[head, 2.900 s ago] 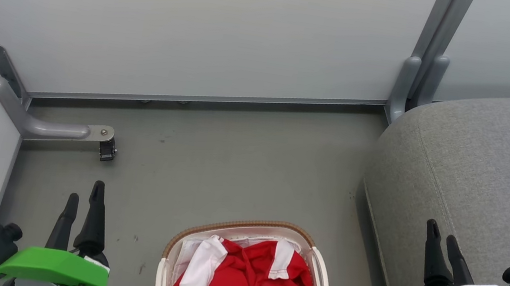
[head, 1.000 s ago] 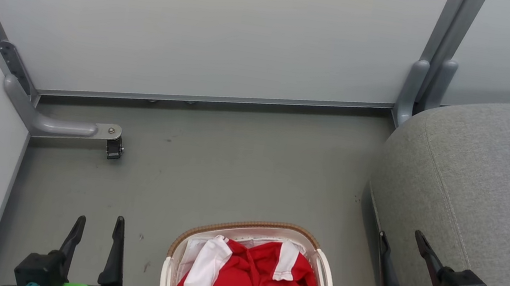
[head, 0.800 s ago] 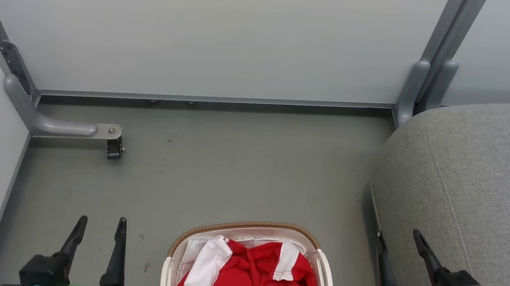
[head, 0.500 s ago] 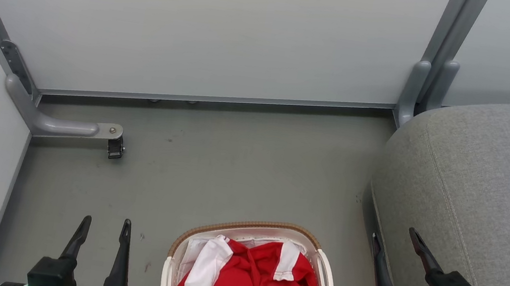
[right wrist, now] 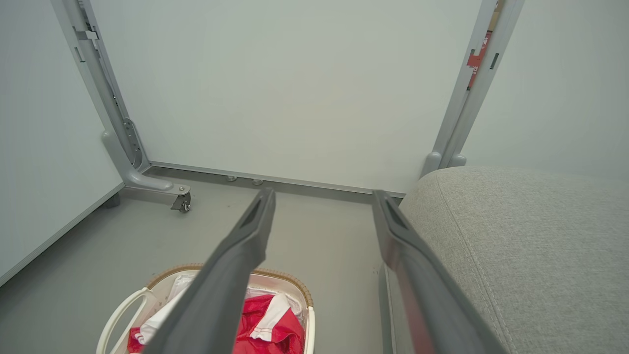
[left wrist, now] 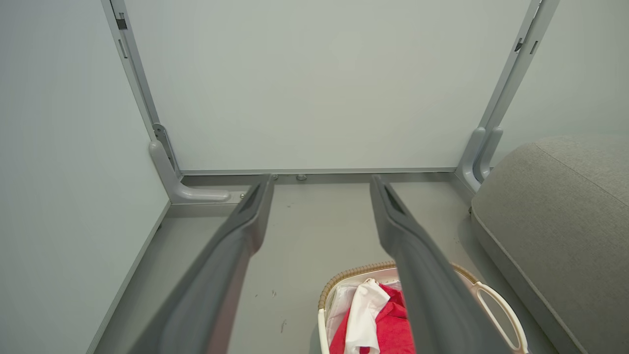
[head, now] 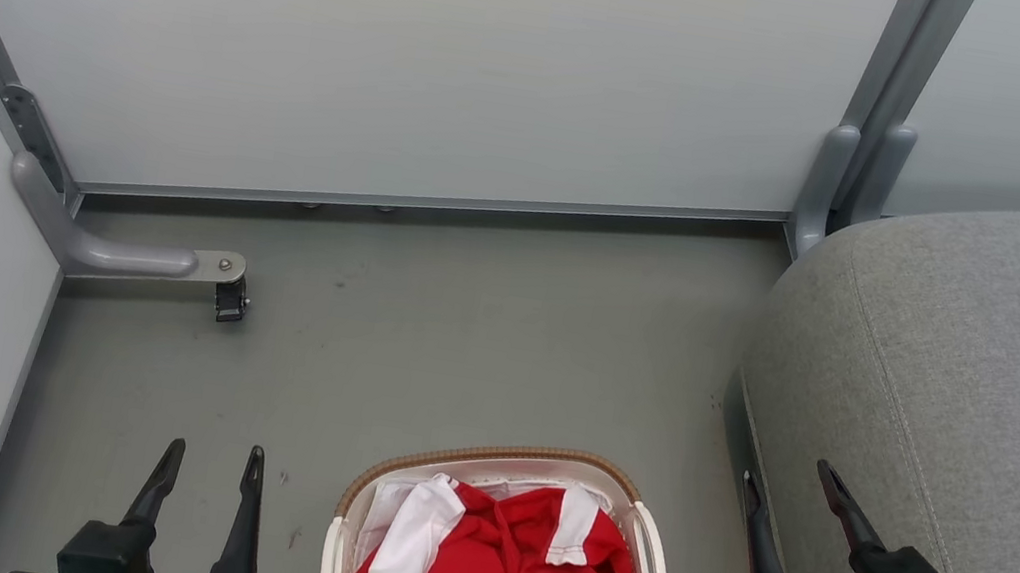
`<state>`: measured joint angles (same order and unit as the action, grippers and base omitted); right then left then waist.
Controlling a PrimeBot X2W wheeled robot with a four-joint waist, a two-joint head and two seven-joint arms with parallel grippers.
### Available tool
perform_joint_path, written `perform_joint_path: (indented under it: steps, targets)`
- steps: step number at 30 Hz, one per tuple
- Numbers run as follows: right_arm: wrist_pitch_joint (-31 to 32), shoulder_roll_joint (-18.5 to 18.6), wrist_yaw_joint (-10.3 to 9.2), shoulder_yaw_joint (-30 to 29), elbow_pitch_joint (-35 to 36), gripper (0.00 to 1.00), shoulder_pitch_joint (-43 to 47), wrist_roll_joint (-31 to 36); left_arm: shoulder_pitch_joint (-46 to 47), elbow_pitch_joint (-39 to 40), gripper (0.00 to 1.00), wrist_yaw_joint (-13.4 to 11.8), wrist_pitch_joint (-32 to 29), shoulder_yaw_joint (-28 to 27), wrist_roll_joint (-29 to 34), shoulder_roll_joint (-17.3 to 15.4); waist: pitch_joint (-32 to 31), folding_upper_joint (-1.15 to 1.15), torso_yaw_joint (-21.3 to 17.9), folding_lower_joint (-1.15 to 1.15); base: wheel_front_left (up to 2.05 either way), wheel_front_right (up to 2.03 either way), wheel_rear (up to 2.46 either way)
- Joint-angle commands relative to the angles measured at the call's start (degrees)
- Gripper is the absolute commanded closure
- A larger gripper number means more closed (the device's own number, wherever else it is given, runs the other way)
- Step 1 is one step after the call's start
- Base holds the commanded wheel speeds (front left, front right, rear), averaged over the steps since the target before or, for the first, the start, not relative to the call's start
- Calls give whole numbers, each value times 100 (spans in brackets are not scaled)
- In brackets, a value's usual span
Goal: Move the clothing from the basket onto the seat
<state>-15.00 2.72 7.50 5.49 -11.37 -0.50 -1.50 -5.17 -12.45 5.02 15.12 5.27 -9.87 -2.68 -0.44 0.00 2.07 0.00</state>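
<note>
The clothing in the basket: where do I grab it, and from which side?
I'd come straight down from above and pinch the bunched red folds at the middle of the clothing. The basket wall rings the pile, blocking a sideways approach; the crumpled ridges give a pinch something to close on.

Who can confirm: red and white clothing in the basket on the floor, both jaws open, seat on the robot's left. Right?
Not quite. The seat is on the robot's right, not its left; the head view shows it along that view's right side. The rest stands: the clothing is in the basket on the floor, and both pairs of jaws are open.
</note>
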Motion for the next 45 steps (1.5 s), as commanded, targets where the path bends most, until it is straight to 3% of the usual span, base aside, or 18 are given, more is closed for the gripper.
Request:
perform_joint_path:
  steps: [1,14,22,31,45]
  targets:
    - [-28,30,-2,-3,25,0,93,12,-74,3,0,-20,6,-7,1,-38,-5,0,2,0,0,0,0]
    - [-28,31,-3,-5,31,0,109,17,-102,14,0,-6,6,46,1,-37,-9,0,-6,0,0,0,0]
    - [-28,31,-3,-328,139,0,-78,70,351,-235,0,150,6,426,265,-33,308,0,-71,0,0,0,0]
    - [-21,27,-3,-1179,559,0,-752,297,1779,-1281,0,248,6,1732,179,-34,1518,0,-277,0,0,0,0]
    - [-21,23,-3,-1679,1225,0,-1694,176,3696,-3528,0,250,6,4637,-581,-40,3329,0,-737,0,0,0,0]
